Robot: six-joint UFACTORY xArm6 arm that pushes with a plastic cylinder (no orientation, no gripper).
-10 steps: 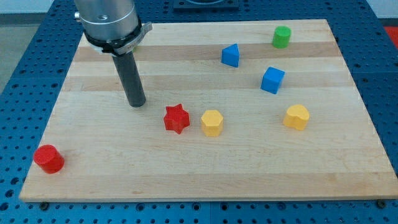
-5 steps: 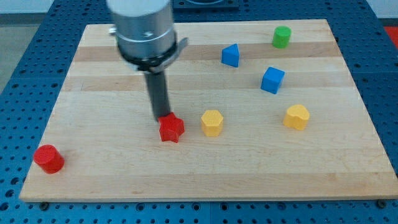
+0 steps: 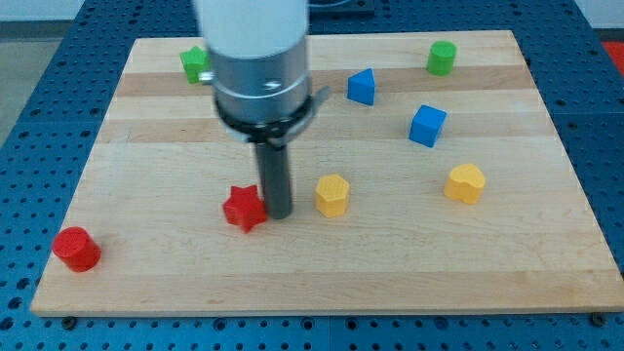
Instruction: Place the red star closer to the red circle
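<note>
You are pushing the small red star block across the pale wooden board. My tip is a bare dark rod with nothing to open or close; it is holding nothing, only touching the star's right side. The star is sitting near the middle of the board. The red round block is waiting well apart, at the near left corner. The push looks part done. Next, you are needing a push left and nearer, so aim from the star's far right.
</note>
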